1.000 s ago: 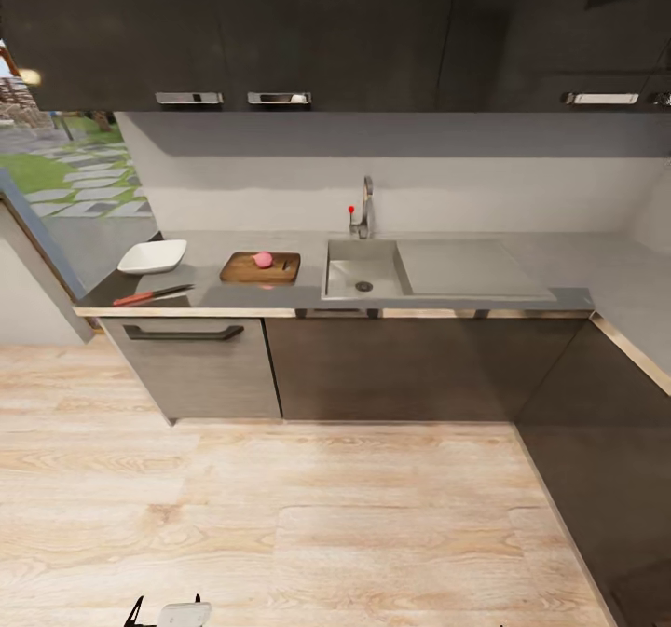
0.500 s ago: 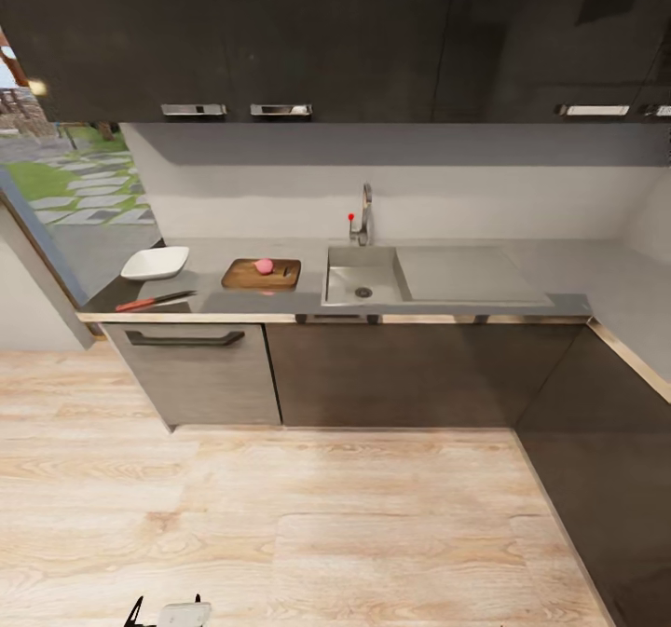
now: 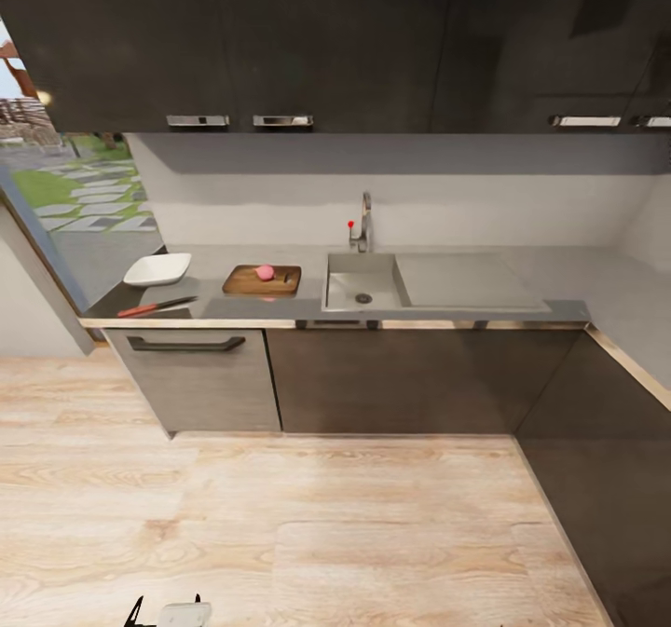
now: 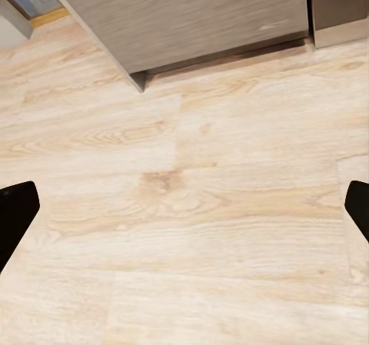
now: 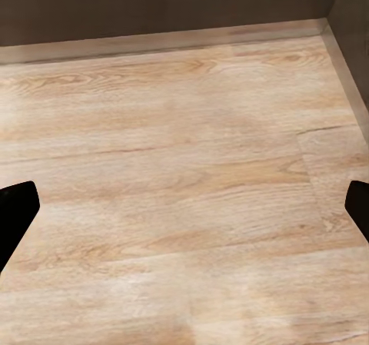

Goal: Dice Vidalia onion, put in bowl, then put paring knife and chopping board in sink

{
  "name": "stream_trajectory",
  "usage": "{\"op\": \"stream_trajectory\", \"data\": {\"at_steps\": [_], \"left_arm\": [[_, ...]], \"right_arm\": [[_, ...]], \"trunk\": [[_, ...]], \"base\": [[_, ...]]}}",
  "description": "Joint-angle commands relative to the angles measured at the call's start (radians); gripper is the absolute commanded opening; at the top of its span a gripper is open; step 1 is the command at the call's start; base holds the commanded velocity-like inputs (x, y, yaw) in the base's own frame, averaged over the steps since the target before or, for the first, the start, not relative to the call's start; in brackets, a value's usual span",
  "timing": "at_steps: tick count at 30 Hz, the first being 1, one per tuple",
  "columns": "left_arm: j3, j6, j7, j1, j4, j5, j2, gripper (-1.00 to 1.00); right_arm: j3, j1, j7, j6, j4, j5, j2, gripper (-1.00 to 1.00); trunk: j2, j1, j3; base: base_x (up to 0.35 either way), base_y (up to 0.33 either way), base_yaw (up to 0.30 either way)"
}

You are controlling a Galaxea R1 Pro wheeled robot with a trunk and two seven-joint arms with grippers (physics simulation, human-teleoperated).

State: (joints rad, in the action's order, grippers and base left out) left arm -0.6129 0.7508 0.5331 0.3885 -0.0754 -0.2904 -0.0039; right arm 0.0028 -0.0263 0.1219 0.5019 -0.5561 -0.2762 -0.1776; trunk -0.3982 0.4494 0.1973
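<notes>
Onion (image 3: 265, 273) on chopping board (image 3: 247, 281); knife (image 3: 156, 306) near tabletop (image 3: 559, 282) edge, beside bowl (image 3: 157, 269). Both grippers' jaws released, empty, over floor (image 4: 200, 207). Advisable: drive square to the board before reaching.

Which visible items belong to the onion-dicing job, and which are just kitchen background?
Job items: onion on the chopping board; paring knife; bowl; sink; countertop.

Background: tap; upper cabinets; wood floor.
</notes>
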Motion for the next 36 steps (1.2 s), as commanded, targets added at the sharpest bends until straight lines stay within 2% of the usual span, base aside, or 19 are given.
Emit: {"op": "stream_trajectory", "data": {"at_steps": [1, 36], "left_arm": [[-0.008, 0.004, 0.002, 0.001, -0.003, -0.006, -0.001, 1.0], [-0.008, 0.004, 0.002, 0.001, -0.003, -0.006, -0.001, 1.0]], "right_arm": [[0.0, -0.001, 0.008, 0.003, 0.001, -0.011, 0.0, 1.0], [0.0, -0.001, 0.008, 0.003, 0.001, -0.009, 0.004, 1.0]], "trunk": [[-0.002, 0.001, 0.0], [-0.002, 0.001, -0.055]], "base": [[0.0, 0.0, 0.0], [0.0, 0.0, 0.004]]}}
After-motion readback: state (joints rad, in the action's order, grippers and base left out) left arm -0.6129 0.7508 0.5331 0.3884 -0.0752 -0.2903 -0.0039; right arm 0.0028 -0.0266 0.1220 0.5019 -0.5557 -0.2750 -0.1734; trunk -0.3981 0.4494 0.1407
